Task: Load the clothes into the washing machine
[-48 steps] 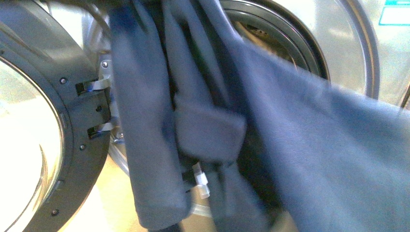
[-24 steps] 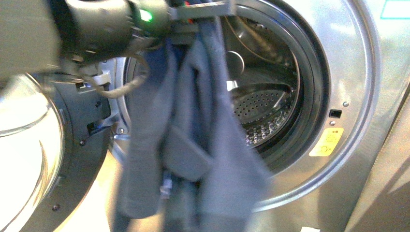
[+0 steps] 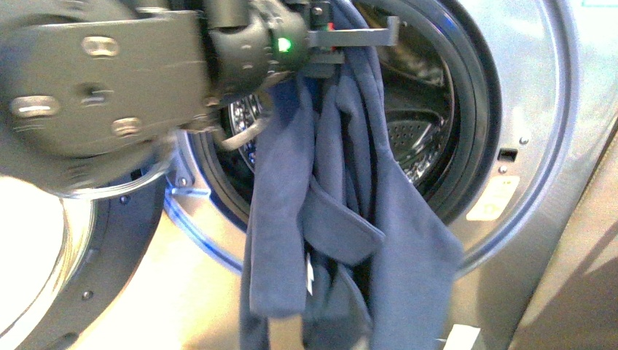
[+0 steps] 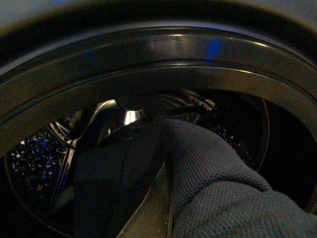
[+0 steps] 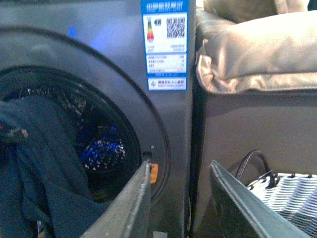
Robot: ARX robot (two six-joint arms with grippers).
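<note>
The soft, dark blue-grey garment of fine-ribbed fabric hangs limp straight below the left jaws. They are closed on a bunch of its upper edge, in front of the porthole at about mid-height. It looks light, floppy and not at all fragile. The long loose ends trail far beneath the jaws, outside the rim and down toward the pale floor, so they will likely drag over the gasket and snag instead of following neatly. A hold near the middle of the bundle would probably shorten those tails. In the left wrist view the ribbed cloth drapes across one finger.

Just beyond the left jaws lies the perforated shiny steel drum of the large silver-grey front-loading washing machine. Its dark grey glass-windowed door is swung open on the near side.

The right jaws stand wide and empty, well apart from the garment. Beside them are a white woven basket and a beige cushion, and ahead is a blue-and-white label on the machine's front.
</note>
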